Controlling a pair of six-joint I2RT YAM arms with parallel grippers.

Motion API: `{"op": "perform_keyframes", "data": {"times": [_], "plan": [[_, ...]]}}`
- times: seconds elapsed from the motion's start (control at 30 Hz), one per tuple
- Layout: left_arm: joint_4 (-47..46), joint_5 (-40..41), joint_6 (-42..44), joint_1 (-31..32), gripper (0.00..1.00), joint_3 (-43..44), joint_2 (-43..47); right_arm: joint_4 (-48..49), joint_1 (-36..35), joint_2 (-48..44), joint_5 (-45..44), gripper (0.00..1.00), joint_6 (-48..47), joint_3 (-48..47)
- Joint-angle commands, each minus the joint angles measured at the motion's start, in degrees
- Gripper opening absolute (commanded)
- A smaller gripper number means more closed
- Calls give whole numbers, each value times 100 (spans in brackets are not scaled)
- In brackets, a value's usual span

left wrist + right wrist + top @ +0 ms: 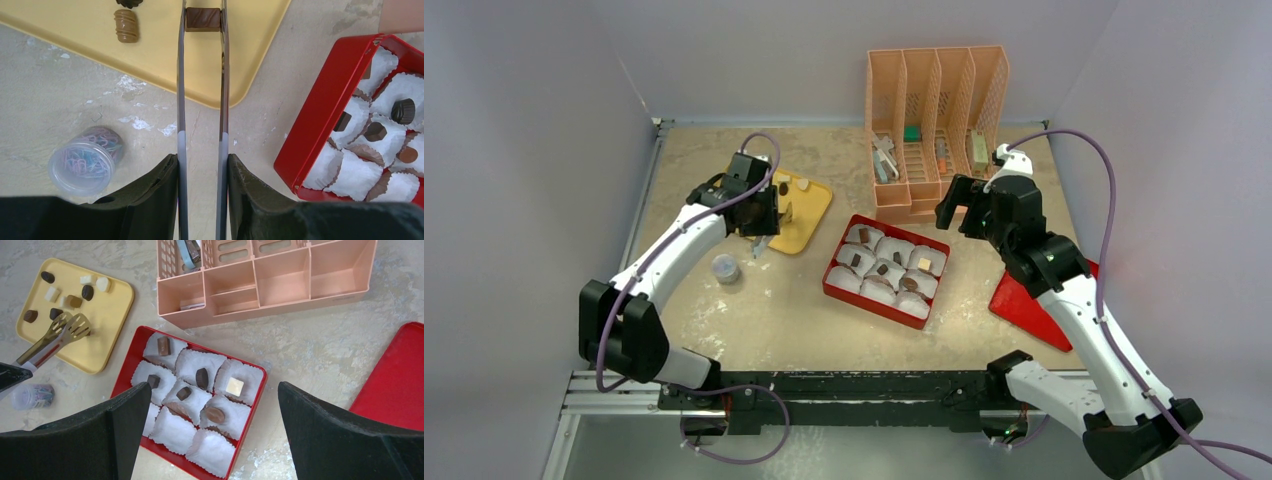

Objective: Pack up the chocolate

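Observation:
My left gripper (202, 160) is shut on a pair of metal tongs (181, 100). A brown rectangular chocolate (203, 19) sits pinched between the tong tips, over the yellow tray (75, 30). Several more chocolate pieces (74, 301), dark, tan and white, lie on that tray (107, 325). The red box (125, 375) holds white paper cups, several with a chocolate (201, 378) in them. My right gripper (214, 387) hangs open and empty to the right of the box. In the top view the left gripper (759, 215) is at the tray and the right gripper (959, 205) is beside the organizer.
A peach desk organizer (934, 120) stands at the back right. The red lid (1029, 305) lies at the right edge. A small clear jar of paper clips (725, 268) stands left of the box, near the left arm. Grey walls enclose the table.

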State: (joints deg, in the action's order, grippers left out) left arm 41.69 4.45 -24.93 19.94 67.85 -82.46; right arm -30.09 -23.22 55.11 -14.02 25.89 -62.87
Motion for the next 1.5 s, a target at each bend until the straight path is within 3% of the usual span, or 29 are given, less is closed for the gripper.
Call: {"op": "perform_keyframes", "data": {"times": [0.0,0.57,1.1,1.47], "plan": [[23,-290,-74,-34,21,432,333,171,20,8,-30,99,-50,-118],[137,-1472,67,268,21,794,864,135,12,43,-29,99,-6,-261],[-325,-2116,-344,1976,22,954,783,84,19,-7,-122,99,12,-253],[-495,-1925,-460,3031,22,912,408,-66,19,-150,-389,99,-97,-293]]}}
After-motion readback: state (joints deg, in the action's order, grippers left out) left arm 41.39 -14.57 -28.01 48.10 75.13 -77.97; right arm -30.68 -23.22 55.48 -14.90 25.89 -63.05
